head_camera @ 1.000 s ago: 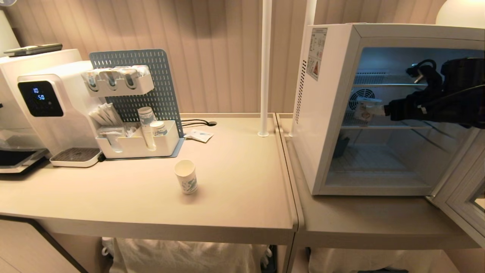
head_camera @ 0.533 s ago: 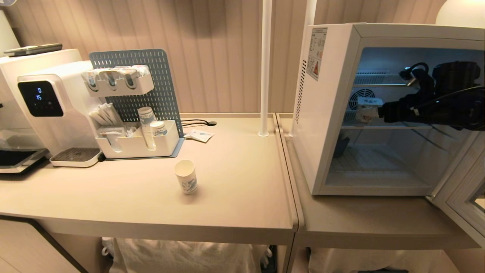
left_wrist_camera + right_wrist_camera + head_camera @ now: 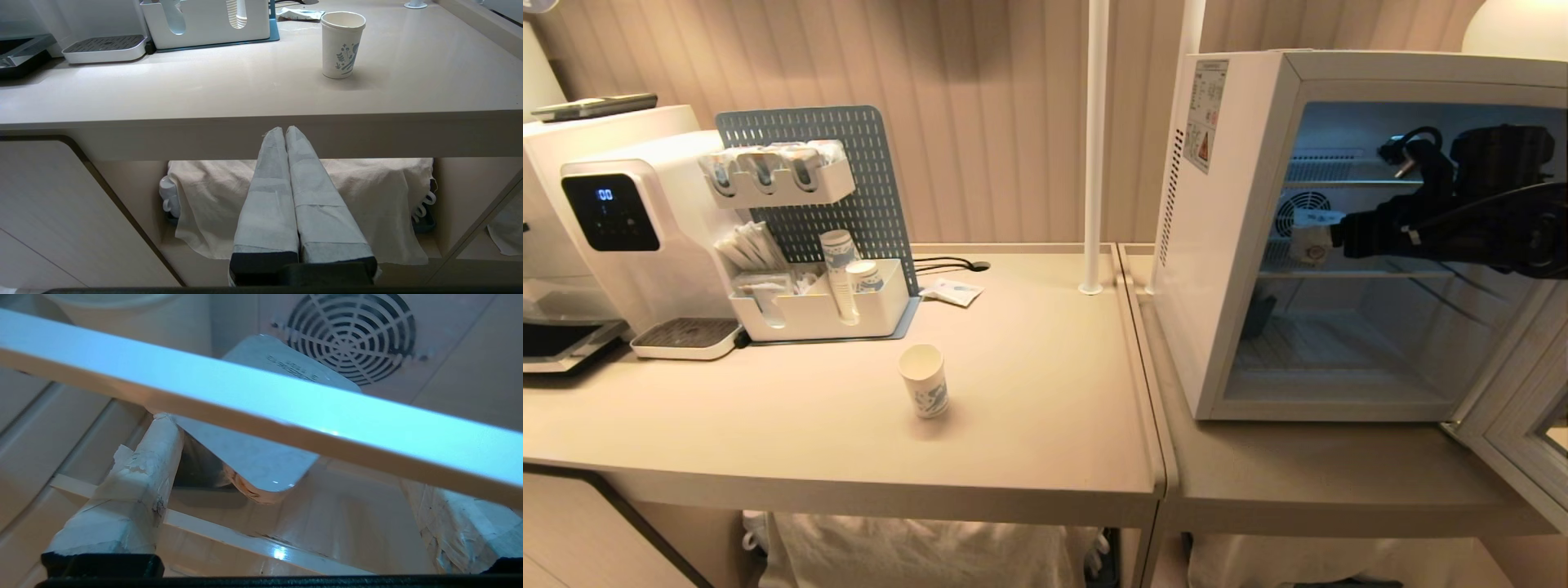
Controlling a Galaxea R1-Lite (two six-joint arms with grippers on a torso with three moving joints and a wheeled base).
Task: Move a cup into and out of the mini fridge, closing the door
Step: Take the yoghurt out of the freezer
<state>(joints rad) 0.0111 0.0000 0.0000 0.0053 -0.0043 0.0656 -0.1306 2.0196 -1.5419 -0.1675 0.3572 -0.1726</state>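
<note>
One cup (image 3: 924,380) is all this task turns on, and it is inside the fridge; another, a paper cup, stands upright on the table (image 3: 1029,425), out in the open and well apart from the mini fridge (image 3: 1233,204). Nothing touches it. In the left wrist view you see the same cup (image 3: 342,45) empty, near the table's front edge.

The fridge stands on the neighbouring counter with its door (image 3: 1515,425) swung wide to the right, so the opening step is done and the closing step is plainly left.

Your right gripper (image 3: 1327,237) is reaching deep inside the fridge at the level of the middle wire shelf (image 3: 1339,273), in front of the round fan (image 3: 1303,211). Its fingers stand wide apart. Between them lies the cup, a small foil-lidded tub (image 3: 261,465), tilted, with one taped finger (image 3: 135,486) just beside it; I cannot tell whether they touch, and the other finger is well clear.

Your left gripper (image 3: 284,130) hangs parked below the table's front edge, fingers pressed together and empty.

My reading: with the cup inside, you cannot tell from here whether it has just made its trip in or is about to come back out. Either way, the right arm must leave the fridge before the door can shut.
</note>
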